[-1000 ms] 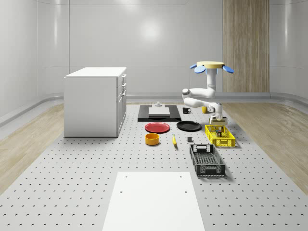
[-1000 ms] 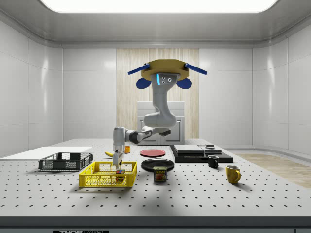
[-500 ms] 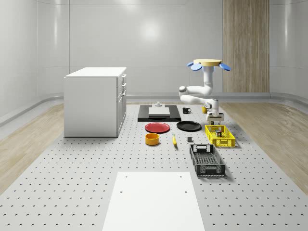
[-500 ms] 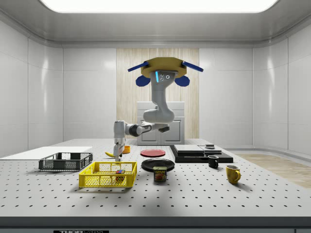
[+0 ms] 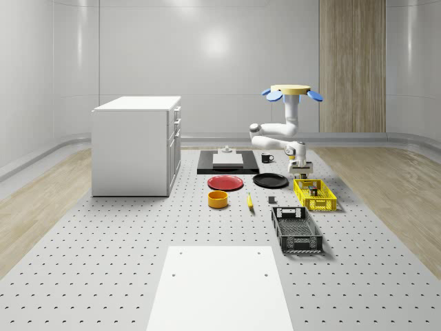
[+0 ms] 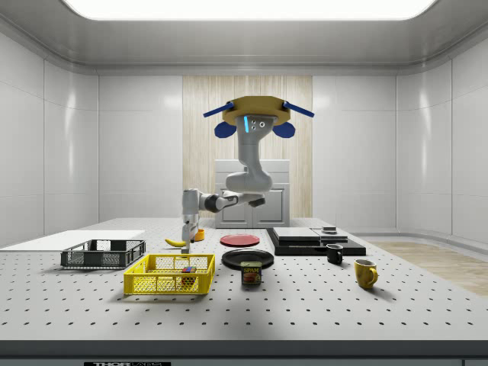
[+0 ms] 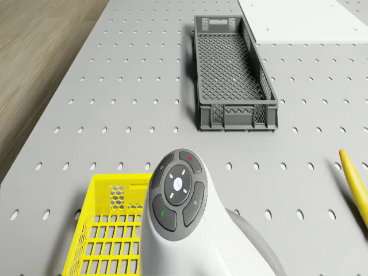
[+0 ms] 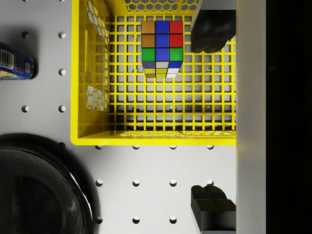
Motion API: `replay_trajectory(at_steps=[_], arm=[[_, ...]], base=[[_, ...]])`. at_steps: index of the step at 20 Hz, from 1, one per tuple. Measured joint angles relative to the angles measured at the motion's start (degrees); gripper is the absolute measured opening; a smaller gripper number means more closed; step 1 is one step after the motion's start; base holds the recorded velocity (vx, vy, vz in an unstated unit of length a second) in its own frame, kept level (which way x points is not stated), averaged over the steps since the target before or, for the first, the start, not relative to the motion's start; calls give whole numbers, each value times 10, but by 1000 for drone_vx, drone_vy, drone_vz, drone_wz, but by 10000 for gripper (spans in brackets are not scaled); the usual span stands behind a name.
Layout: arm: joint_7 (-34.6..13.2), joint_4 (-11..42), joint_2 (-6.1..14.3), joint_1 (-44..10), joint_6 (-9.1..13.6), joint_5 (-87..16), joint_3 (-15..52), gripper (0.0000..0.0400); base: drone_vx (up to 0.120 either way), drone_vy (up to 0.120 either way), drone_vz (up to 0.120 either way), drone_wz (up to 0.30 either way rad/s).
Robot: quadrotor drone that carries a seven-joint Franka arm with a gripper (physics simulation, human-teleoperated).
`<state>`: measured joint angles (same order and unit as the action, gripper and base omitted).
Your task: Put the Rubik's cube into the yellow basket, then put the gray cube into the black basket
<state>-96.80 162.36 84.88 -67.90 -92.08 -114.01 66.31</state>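
We hover with our drone above the far part of the bench, near the black plate and just behind the yellow basket in the whole-scene view. Our arm hangs down from the body and bends toward the side view's left, so that the jaws point straight down above the far rim of the yellow basket. We see our jaws spread wide apart and gripping nothing: in the wrist view one fingertip stands over the basket's mesh floor and the other over the bare bench outside its rim.

The Rubik's cube lies on the floor of the yellow basket, apart from our jaws and below them. In the side view it shows as a small coloured block behind the yellow wall.

The black basket stands on the bench just in front of the yellow one, nearer the whole-scene camera, beside a white mat. We cannot make out the gray cube with any certainty.

Around us on the bench lie a banana, an orange bowl, a red plate, a can and two mugs. A white cabinet stands at the whole-scene view's left.
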Motion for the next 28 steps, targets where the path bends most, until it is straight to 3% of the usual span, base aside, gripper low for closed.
replay_trajectory(at_steps=[8, 22, 28], arm=[[0, 0, -1, 1, 1, 0, 0, 400], [1, 0, -3, 2, 3, -1, 0, 400], [1, 0, -4, 2, 4, -2, -1, 400]], base=[[0, -120, 0, 0], [103, -120, 0, 0], [20, -120, 0, 0]])
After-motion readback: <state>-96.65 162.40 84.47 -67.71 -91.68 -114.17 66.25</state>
